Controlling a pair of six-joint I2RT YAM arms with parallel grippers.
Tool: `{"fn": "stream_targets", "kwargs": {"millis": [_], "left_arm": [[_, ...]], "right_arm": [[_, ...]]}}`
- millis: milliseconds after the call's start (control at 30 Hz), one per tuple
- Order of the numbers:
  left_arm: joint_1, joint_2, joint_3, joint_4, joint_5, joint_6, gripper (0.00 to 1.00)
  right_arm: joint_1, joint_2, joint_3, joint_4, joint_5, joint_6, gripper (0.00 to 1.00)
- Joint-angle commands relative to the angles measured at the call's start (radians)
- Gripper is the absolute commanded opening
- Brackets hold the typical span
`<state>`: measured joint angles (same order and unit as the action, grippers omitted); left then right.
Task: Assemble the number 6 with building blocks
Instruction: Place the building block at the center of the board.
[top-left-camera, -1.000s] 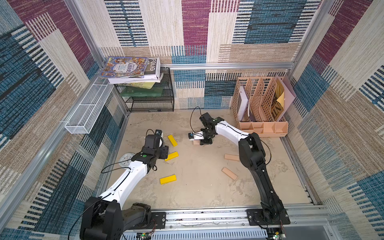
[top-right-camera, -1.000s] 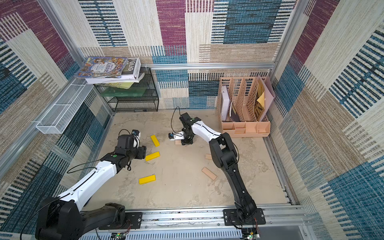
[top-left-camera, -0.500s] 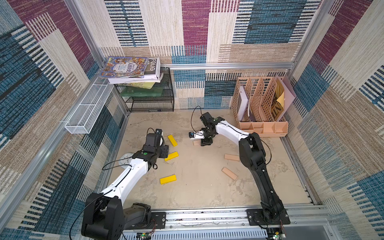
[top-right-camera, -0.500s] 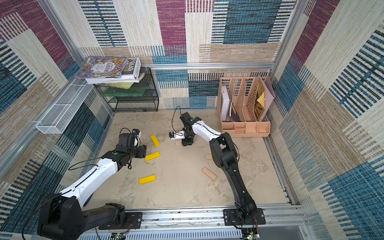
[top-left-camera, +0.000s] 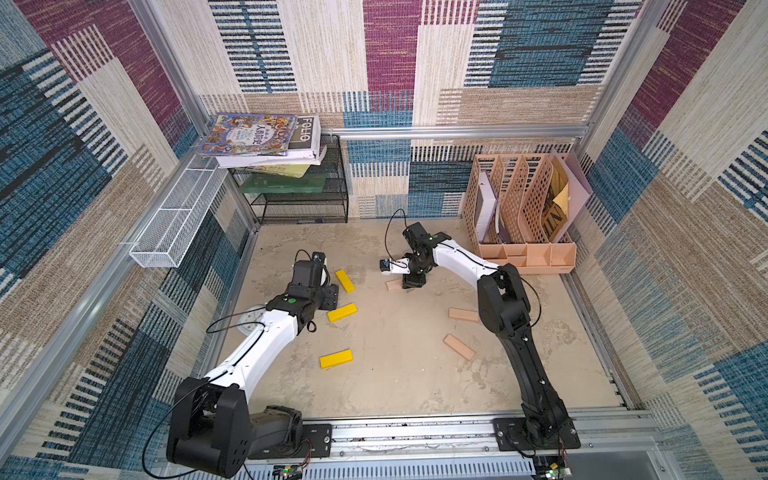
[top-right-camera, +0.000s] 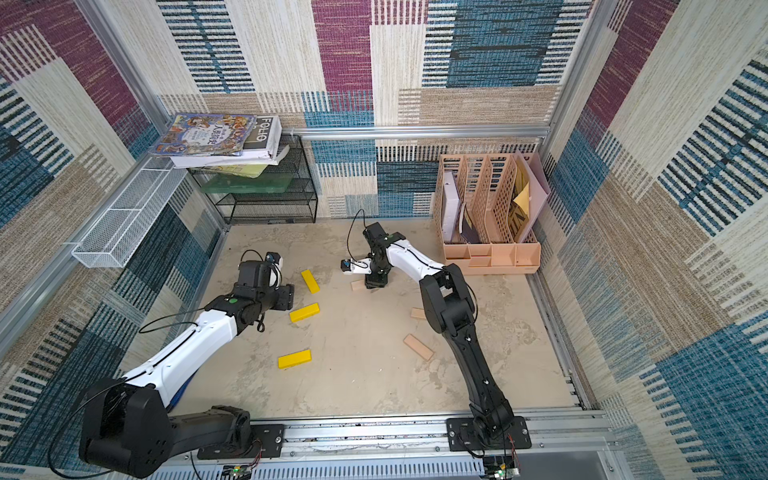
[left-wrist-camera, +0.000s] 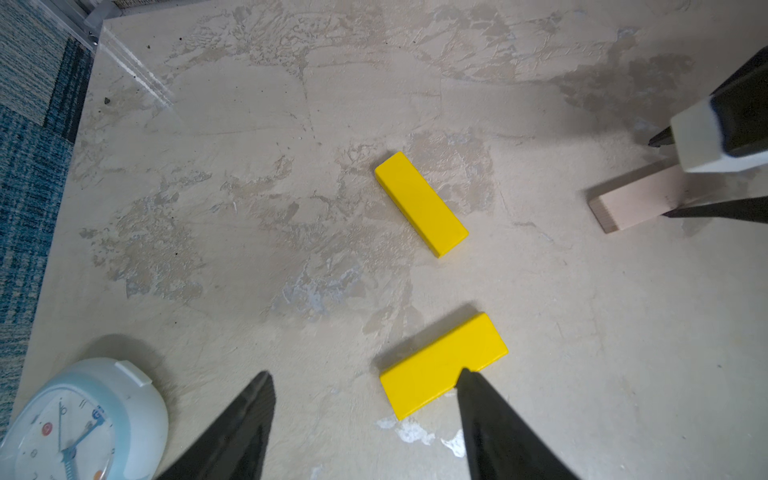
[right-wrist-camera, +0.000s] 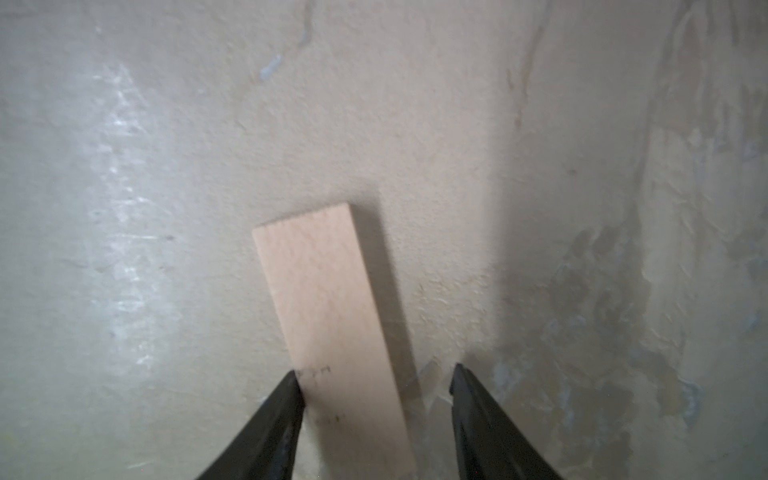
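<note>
Six blocks (top-right-camera: 304, 312) lie flat on the counter (top-left-camera: 395, 386), none touching another, and they form no 6 yet. I read both top views as a dial centred on the counter, 12 o'clock at the back wall. The far yellow block (top-left-camera: 345, 281) sits at 10 o'clock, the mid yellow block (top-left-camera: 342, 312) at 9 and the near yellow block (top-left-camera: 336, 359) at 8. The far tan block (top-left-camera: 392, 285) is at 12, the mid tan block (top-left-camera: 462, 314) at 3, partly behind my right arm (top-left-camera: 503, 307), and the near tan block (top-left-camera: 459, 347) at 4.

My right end effector (right-wrist-camera: 376, 372) points down over the far tan block, jaws spread astride it: in the right wrist view one fingertip (right-wrist-camera: 284, 411) meets the block's long edge while the other stands clear. My left end effector (left-wrist-camera: 365, 372) is spread and holds nothing; one fingertip (left-wrist-camera: 478, 407) overlaps the mid yellow block's edge, but it is well above the block and does not touch it. A clock (left-wrist-camera: 83, 419) lies at 9 o'clock by the counter's edge. A file rack (top-left-camera: 523, 257) stands at 2 o'clock, a wire shelf (top-left-camera: 303, 199) at 11.
</note>
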<state>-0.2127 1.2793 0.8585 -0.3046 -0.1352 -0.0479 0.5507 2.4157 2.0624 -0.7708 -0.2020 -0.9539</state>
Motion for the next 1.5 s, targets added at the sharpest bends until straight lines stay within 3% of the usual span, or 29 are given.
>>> {"fn": "stream_targets", "kwargs": {"millis": [0,167,900,1100,1333,1467], "left_arm": [[0.001,-0.005,0.005,-0.015,-0.014,0.002,0.72],[0.001,-0.014,-0.002,-0.019,-0.017,0.0,0.72],[0.001,-0.056,-0.047,-0.006,-0.027,-0.012,0.69],[0.001,-0.058,-0.046,-0.009,-0.027,-0.018,0.69],[0.001,-0.048,-0.03,-0.003,-0.017,-0.036,0.71],[0.001,0.023,0.017,0.023,0.008,-0.075,0.9]], "right_arm": [[-0.01,0.01,-0.002,-0.027,-0.031,0.009,0.57],[-0.017,0.002,-0.023,-0.037,-0.033,0.009,0.53],[-0.008,-0.038,-0.09,-0.071,0.001,0.035,0.51],[-0.006,-0.054,-0.106,-0.048,0.01,0.056,0.57],[-0.027,-0.135,-0.141,0.016,-0.083,0.103,0.6],[-0.1,-0.26,-0.245,0.199,-0.307,0.243,0.66]]}}
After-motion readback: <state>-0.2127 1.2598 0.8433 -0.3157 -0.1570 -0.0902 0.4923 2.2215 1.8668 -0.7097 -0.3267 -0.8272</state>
